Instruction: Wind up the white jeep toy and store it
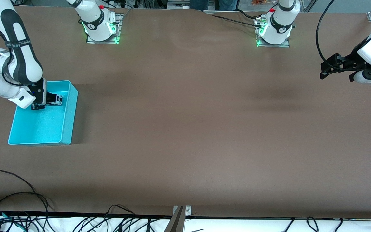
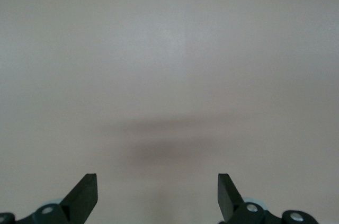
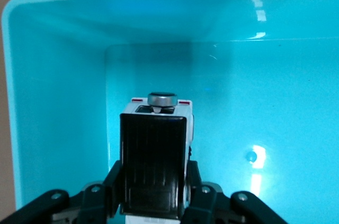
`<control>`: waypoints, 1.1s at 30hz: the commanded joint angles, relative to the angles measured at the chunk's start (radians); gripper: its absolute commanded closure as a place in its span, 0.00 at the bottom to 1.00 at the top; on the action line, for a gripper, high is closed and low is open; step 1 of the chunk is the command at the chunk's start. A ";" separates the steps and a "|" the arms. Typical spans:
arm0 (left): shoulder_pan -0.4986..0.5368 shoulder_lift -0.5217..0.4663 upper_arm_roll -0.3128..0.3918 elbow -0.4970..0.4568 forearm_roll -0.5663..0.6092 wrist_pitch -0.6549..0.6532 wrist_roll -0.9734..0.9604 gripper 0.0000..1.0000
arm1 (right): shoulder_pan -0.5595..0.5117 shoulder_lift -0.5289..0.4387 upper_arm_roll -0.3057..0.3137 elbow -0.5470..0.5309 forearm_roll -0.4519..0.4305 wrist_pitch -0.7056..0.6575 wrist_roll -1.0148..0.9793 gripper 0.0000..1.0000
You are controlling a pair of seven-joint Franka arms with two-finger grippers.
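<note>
My right gripper [image 1: 51, 99] pinches the white jeep toy [image 1: 57, 99] over the cyan bin [image 1: 70, 112]: storing step. Next I lower and let go. My left gripper [image 1: 328, 69] waits, spread wide.

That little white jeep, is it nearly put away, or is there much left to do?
Nearly there. The right hand is shut on the white jeep toy and holds it inside the cyan bin. Whether it was wound cannot be told. Left to do: let go and pull out. The left hand waits open above the brown table.
</note>
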 commanded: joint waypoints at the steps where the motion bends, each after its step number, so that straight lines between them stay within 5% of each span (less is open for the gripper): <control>1: -0.002 -0.001 0.007 0.017 -0.027 -0.004 -0.006 0.00 | -0.006 0.006 0.001 -0.010 0.032 0.017 -0.031 0.69; 4: -0.002 -0.001 0.005 0.017 -0.027 -0.004 -0.006 0.00 | -0.006 0.008 0.001 -0.008 0.032 0.017 -0.040 0.56; 8: -0.001 -0.001 0.005 0.017 -0.027 -0.005 -0.006 0.00 | -0.006 0.009 0.003 -0.007 0.052 0.014 -0.080 0.24; 10: -0.001 -0.001 0.005 0.017 -0.028 -0.007 -0.006 0.00 | -0.006 0.012 0.003 -0.005 0.073 0.009 -0.082 0.00; 17: -0.002 -0.001 -0.006 0.017 -0.027 -0.007 -0.006 0.00 | -0.004 0.009 0.006 0.016 0.078 -0.015 -0.088 0.00; 33: -0.001 -0.008 -0.018 0.015 -0.027 -0.010 -0.008 0.00 | 0.007 0.002 0.040 0.349 0.086 -0.401 0.062 0.00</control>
